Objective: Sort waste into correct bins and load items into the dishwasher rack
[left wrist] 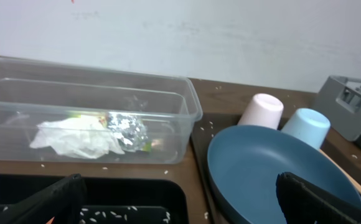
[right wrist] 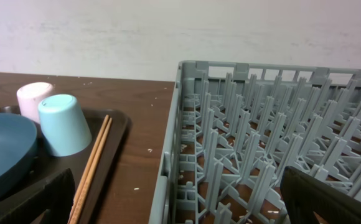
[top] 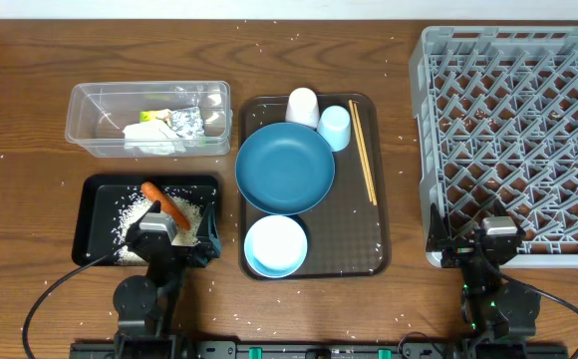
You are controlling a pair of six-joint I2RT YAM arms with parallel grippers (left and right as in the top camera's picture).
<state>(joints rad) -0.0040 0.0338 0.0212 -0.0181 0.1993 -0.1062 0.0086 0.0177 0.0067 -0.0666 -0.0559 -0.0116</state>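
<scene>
Left pincer (left wrist: pixel 180 208), right pincer (right wrist: pixel 180 208): both wide open, holding nothing. Dark-blue plate (top: pixel 284 168), bowl (top: pixel 275 244), chopsticks (top: pixel 365 165) sit on brown tray (top: pixel 369 249), beside grey rack (top: pixel 513 140). You try light-blue cup (top: pixel 335 127) first: pinch its side, set between pegs.

A strip of bench (top: pixel 399 150) is lying open between the brown tray (top: pixel 354 249) and the rack (top: pixel 513 120). The white cup (top: pixel 303 106) and light-blue cup (top: pixel 336 127) are crowding the tray's far edge; chopsticks (top: pixel 364 150) are lining its right side.
</scene>
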